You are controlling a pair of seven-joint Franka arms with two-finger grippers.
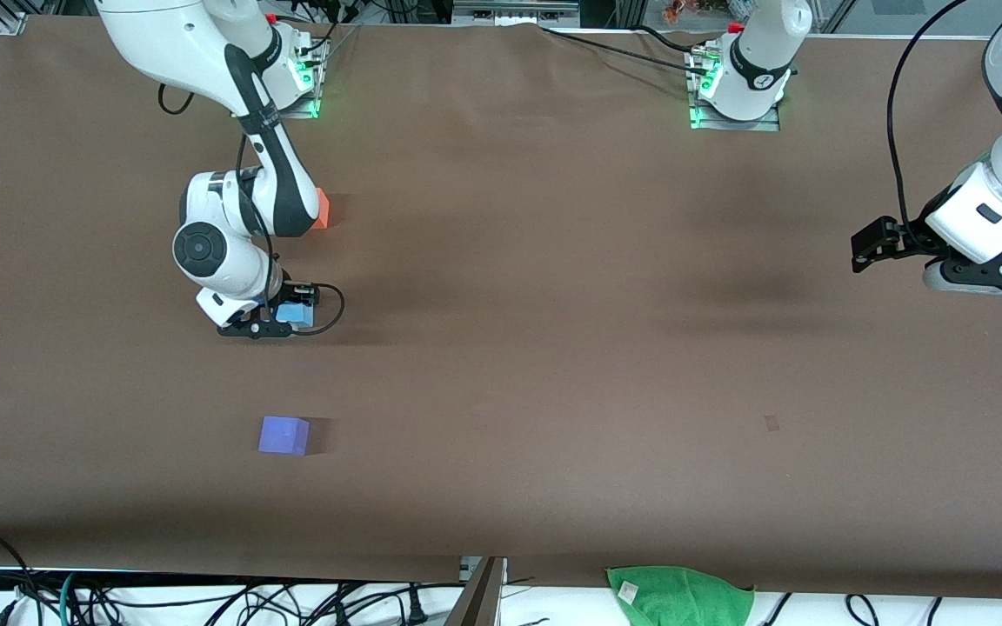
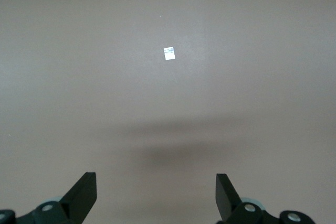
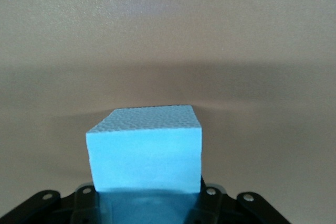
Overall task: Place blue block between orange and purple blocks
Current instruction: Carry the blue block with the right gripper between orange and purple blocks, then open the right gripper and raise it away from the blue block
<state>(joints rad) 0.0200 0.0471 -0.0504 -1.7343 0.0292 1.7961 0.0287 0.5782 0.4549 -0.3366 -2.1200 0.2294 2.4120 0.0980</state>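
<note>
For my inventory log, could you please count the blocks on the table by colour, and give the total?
Orange block: 1, partly hidden by the right arm
Blue block: 1, at the right hand
Purple block: 1
Total: 3 blocks

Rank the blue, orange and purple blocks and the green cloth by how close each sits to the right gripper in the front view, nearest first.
1. Blue block: at the right gripper itself, between its fingers.
2. Orange block: nearer the robots' bases.
3. Purple block: nearer the front camera.
4. Green cloth: at the table edge by the front camera, toward the left arm's end.
</note>
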